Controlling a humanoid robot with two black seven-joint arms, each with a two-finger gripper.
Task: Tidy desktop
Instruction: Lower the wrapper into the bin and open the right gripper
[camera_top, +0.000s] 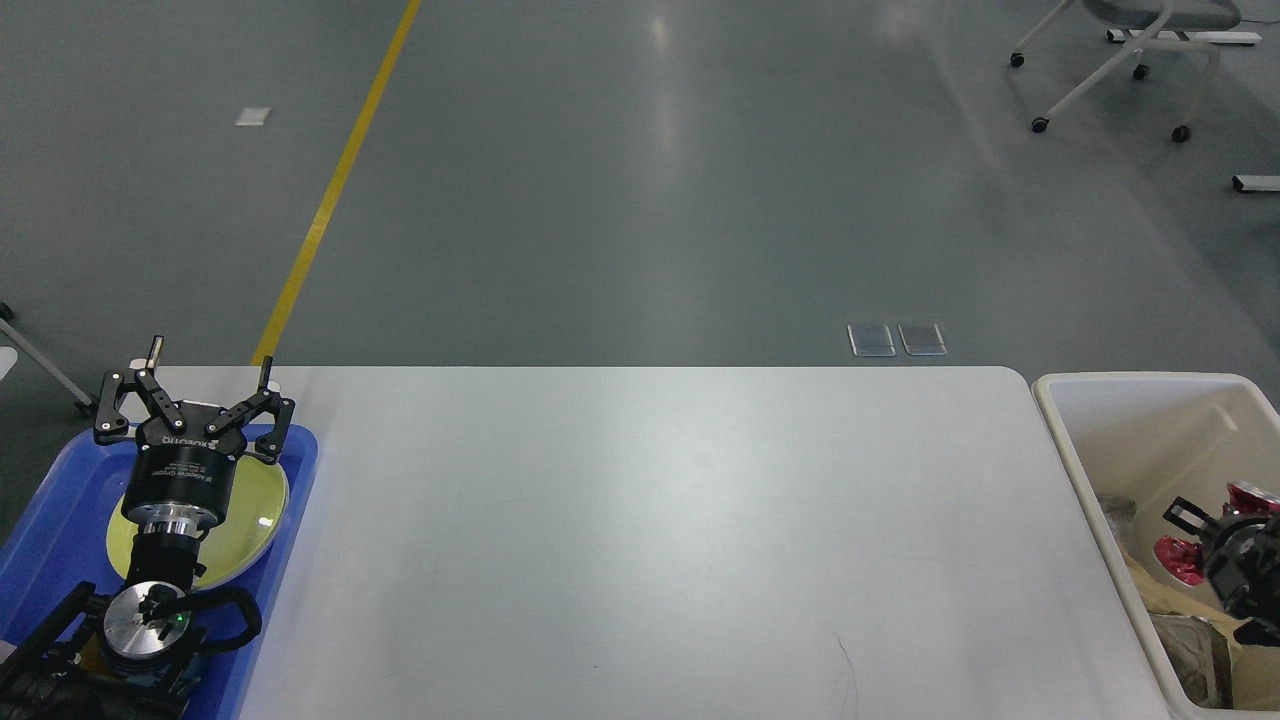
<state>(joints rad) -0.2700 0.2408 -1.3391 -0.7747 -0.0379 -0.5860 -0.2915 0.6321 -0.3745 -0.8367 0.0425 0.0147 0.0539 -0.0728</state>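
Note:
The desktop (650, 520) is a wide white tabletop filling the middle of the view, with nothing lying on it. My left gripper (210, 360) is open and empty, and hovers over a yellow-green plate (255, 510) in the blue tray (50, 520) at the left. My right gripper (1210, 545) is low inside the cream-white bin (1085, 470) at the right edge. It is right against a crushed red can (1178, 562). The gripper is dark and partly cut off by the frame edge, so I cannot tell whether it grips the can.
The bin holds crumpled paper and wrappers (1185, 640) at its bottom. Beyond the table is grey floor with a yellow line (330, 190) and an office chair base (1110, 70) at the far right.

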